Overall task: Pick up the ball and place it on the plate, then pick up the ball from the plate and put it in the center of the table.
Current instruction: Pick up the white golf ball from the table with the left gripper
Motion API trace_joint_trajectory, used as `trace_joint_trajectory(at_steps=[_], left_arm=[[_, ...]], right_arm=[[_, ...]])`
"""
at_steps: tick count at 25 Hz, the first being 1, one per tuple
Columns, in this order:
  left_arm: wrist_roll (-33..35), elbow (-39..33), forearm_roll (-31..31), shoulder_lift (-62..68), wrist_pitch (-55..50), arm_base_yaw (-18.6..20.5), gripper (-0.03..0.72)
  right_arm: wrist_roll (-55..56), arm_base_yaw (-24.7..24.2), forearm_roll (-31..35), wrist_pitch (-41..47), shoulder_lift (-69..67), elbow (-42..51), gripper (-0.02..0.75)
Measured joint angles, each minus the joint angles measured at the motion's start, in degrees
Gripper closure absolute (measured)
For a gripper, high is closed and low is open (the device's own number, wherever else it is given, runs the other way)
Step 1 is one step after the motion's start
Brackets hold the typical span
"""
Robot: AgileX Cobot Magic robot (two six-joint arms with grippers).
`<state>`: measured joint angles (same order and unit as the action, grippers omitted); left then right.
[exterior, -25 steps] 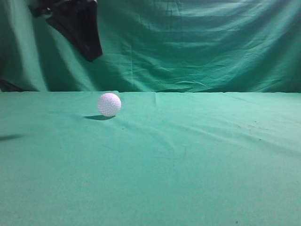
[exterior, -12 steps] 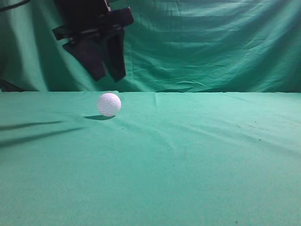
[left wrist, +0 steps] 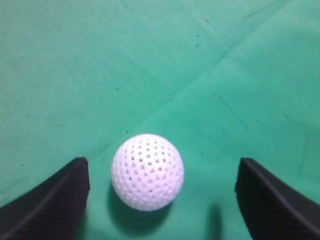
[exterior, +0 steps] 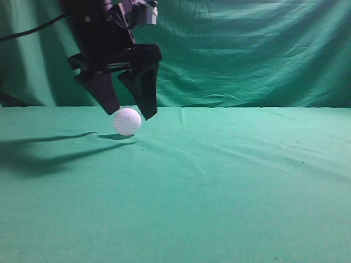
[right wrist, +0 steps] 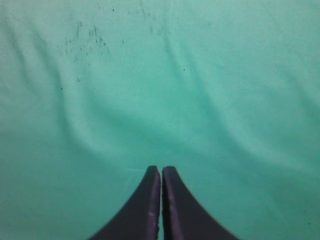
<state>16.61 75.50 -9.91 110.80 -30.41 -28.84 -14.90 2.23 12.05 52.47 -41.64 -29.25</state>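
The small white dimpled ball (exterior: 127,121) rests on the green cloth table (exterior: 219,181) at the left of the exterior view. My left gripper (exterior: 130,114) is open and hangs just above and around the ball, one black finger on each side. In the left wrist view the ball (left wrist: 147,171) lies between the spread fingers of the left gripper (left wrist: 162,172), closer to the left one, touching neither. My right gripper (right wrist: 161,171) is shut and empty over bare green cloth. It is out of the exterior view. No plate is in view.
A draped green cloth backdrop (exterior: 247,49) hangs behind the table. The left arm's shadow (exterior: 38,156) lies on the cloth at the left. Faint dark specks (right wrist: 82,40) mark the cloth under the right gripper.
My left gripper has come down from the upper left and now straddles the ball. The ball has not moved.
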Motion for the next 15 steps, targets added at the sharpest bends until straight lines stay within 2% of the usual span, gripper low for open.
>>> trace_joint_trajectory(at_steps=[6, 15], left_arm=[[-1.2, 3.8, 0.2, 3.0, 0.1, 0.0, 0.107], [-1.4, 4.6, 0.3, 4.0, -2.7, 0.0, 0.107]], right_arm=[[-0.5, 0.0, 1.3, -0.1, 0.0, 0.0, 0.738], [-0.7, 0.0, 2.0, -0.1, 0.0, 0.0, 0.738]])
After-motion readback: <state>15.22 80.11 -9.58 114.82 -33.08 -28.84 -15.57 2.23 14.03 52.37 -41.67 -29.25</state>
